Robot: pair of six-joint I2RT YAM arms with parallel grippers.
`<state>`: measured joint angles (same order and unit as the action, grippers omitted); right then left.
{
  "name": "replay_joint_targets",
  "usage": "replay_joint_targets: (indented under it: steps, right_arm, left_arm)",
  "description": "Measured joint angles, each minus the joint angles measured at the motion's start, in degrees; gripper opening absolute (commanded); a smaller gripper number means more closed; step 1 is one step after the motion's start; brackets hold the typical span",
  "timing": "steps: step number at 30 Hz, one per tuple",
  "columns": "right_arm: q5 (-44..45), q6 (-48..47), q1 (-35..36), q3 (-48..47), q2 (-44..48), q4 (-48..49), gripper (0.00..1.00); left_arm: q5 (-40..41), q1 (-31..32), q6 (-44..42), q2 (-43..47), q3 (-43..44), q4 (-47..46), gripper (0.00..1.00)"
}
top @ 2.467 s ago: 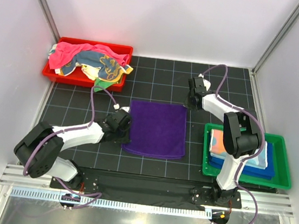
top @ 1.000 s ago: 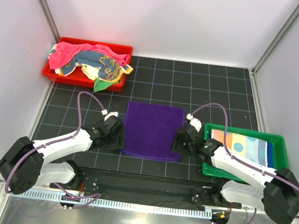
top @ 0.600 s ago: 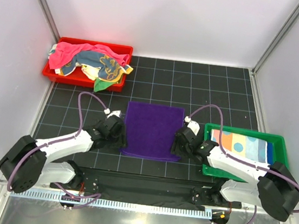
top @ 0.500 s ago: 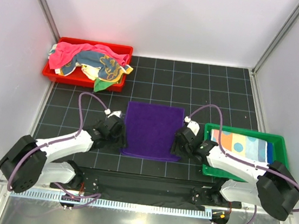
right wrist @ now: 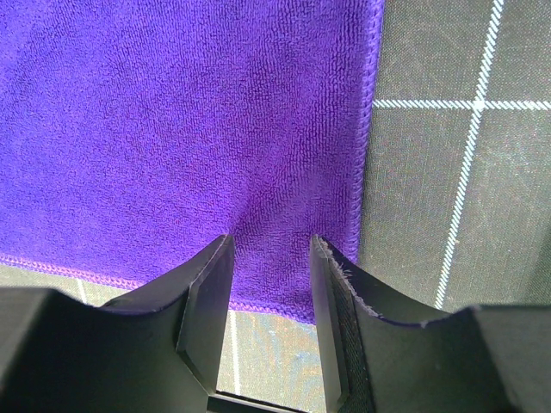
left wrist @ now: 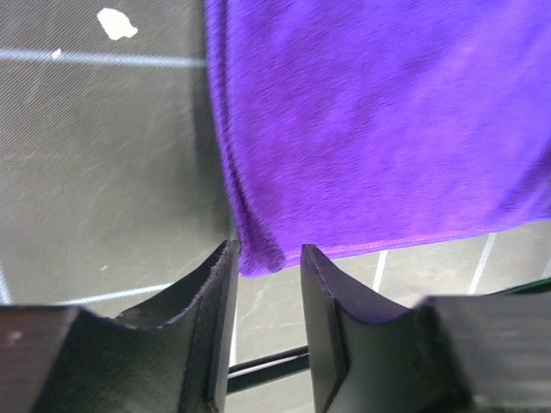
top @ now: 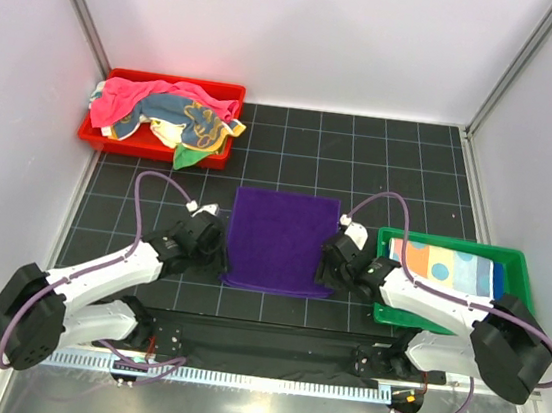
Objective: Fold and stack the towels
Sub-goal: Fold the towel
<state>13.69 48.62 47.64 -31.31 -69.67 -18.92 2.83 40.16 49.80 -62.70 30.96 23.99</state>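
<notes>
Several towels are not yet folded: a pink towel (top: 129,93) and a teal-and-yellow towel (top: 191,121) lie heaped in the red tray (top: 142,150), well beyond the left pincer (left wrist: 267,248) and off to its left. Just right of the right pincer (right wrist: 271,239), the green tray (top: 521,282) holds the finished stack, with a light blue towel (top: 455,269) with coloured dots on top. How many lie under it I cannot tell. The job looks to be somewhere near the middle, with one piece in work.

That piece, the purple towel (top: 282,240), lies flat and smooth on the black gridded mat (top: 293,148) between the two pincers. It has a fine plush pile and a stitched hem along its near and right edges. Its left edge looks rounded and thick, so I judge it doubled once; a further fold and the move to the stack are left.

The right pincer's jaws stand apart over the near right corner, with cloth lying flat and unpinched across the gap. The left pincer's jaws are astride the near left corner; they stand open and do not bite the cloth.
</notes>
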Motion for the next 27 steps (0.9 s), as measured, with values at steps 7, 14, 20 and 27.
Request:
replay_joint_targets:
  steps: [7,14,20,27]
  right_arm:
    - [0.33,-0.2,0.0,-0.44,0.13,-0.94,0.48]
    - [1.22,-0.26,0.0,-1.27,1.31,-2.97,0.48]
    - [2.27,-0.42,0.0,-1.97,2.45,-4.83,0.49]
    - [2.71,-1.95,-1.92,-6.16,2.03,-5.97,0.49]
  left_arm:
    - [2.45,0.0,0.79,0.55,0.02,5.03,0.33]
    - [3.19,0.0,0.31,0.31,4.17,7.13,0.37]
    - [3.17,0.0,-0.74,-1.99,4.94,6.6,0.37]
    - [3.19,0.09,-1.99,-6.71,4.9,6.16,0.26]
